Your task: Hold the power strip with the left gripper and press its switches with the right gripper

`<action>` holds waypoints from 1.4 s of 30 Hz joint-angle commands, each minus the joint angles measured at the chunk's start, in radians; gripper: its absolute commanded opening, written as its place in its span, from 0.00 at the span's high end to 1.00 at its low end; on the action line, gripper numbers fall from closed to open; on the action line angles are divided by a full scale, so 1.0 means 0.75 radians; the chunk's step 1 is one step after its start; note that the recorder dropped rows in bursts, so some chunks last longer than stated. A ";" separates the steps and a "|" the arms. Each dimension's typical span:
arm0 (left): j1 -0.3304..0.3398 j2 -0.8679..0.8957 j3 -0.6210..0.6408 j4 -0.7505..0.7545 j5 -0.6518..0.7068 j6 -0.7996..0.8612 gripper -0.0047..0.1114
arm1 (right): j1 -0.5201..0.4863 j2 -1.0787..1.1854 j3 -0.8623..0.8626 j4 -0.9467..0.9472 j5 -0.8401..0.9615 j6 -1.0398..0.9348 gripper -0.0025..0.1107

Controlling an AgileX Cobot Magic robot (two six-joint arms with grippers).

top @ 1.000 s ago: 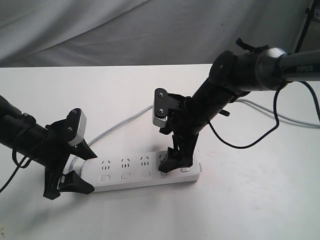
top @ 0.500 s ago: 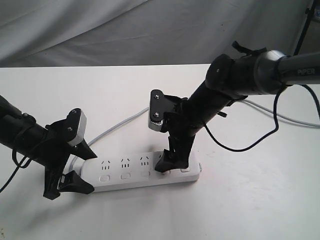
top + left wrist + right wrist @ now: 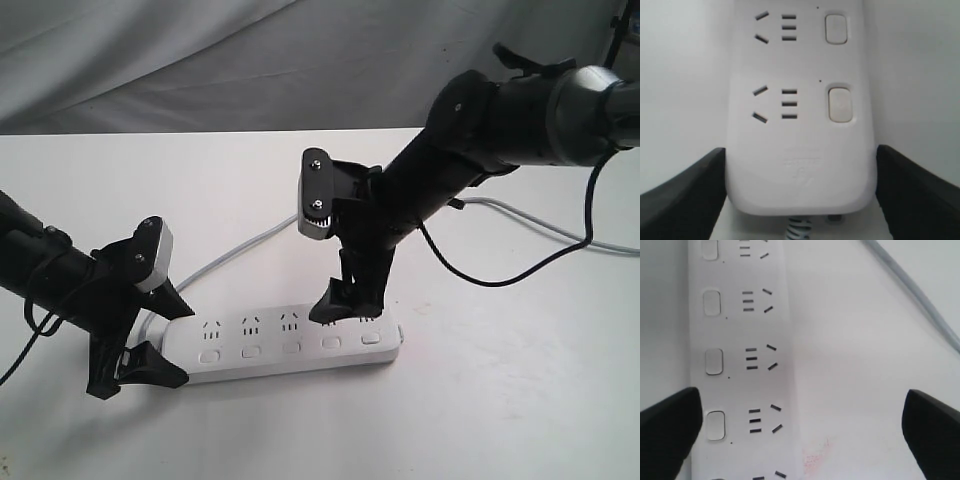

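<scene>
Power strip [image 3: 290, 345] lies lengthwise left-to-right, lower middle of the table [image 3: 500, 400]; left pincer [image 3: 183, 345] clamps its cord end at lower left, right pincer [image 3: 345, 305], fingers wide apart, hangs just above the fourth switch [image 3: 330, 343]

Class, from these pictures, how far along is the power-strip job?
Done: the left black two-finger claw clamps the cord end of the long white plastic power strip. In hand: the right black claw hangs open above its small white push-button switches, touching none. Left: the pressing; how many presses remain is unclear.
</scene>
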 commanded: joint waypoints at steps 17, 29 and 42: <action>-0.002 0.000 -0.003 0.001 -0.046 0.009 0.96 | -0.219 -0.035 0.111 0.238 0.132 -0.299 0.07; -0.002 0.000 -0.003 0.001 -0.046 0.009 0.96 | -0.219 -0.033 0.111 0.236 0.131 -0.296 0.07; -0.002 0.000 -0.003 0.001 -0.046 0.009 0.96 | -0.219 0.065 0.111 0.182 0.089 -0.287 0.07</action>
